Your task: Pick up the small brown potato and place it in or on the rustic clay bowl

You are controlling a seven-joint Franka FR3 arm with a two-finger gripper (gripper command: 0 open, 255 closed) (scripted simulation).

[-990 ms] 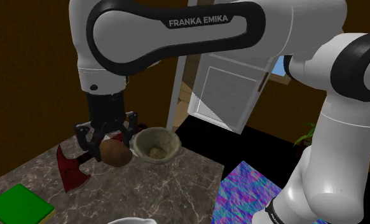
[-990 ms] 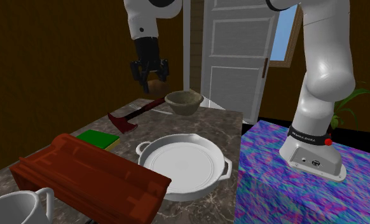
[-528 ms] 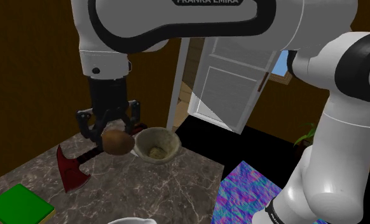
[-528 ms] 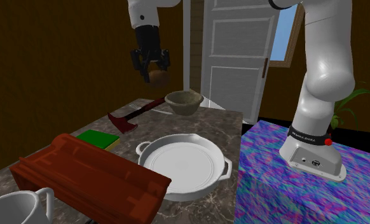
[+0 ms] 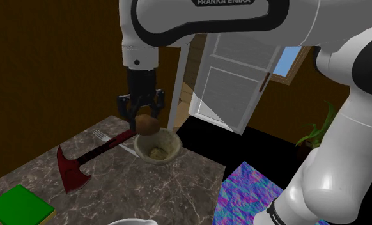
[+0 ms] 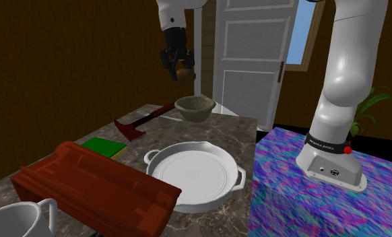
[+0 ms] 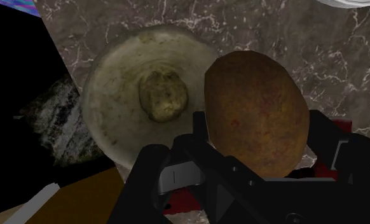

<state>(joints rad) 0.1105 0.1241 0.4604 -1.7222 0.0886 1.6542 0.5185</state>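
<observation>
My black gripper (image 5: 144, 121) is shut on the brown potato (image 5: 147, 124) and holds it in the air, just above the far-left rim of the pale clay bowl (image 5: 157, 146) as the shoulder view shows it. From the second exterior view the gripper (image 6: 180, 69) carries the potato (image 6: 182, 71) well above the bowl (image 6: 194, 108), slightly to its left. Along the hand, the potato (image 7: 254, 113) sits clasped between the fingers (image 7: 153, 167), with the bowl (image 7: 134, 93) below and beside it. A small lump lies in the bowl's bottom.
On the marble table (image 5: 146, 185) lie a red axe (image 5: 71, 169), a fork (image 5: 100, 135) and a green book (image 5: 17, 206). Nearer the second exterior camera are a white pan (image 6: 193, 174), a red-brown box (image 6: 93, 184) and a white cup (image 6: 16, 219). A white door (image 6: 252, 57) stands behind.
The gripper has lifted the potato and carried it to the shoulder view's right, from beside the axe to just over the bowl's rim. The axe handle and fork now show.
</observation>
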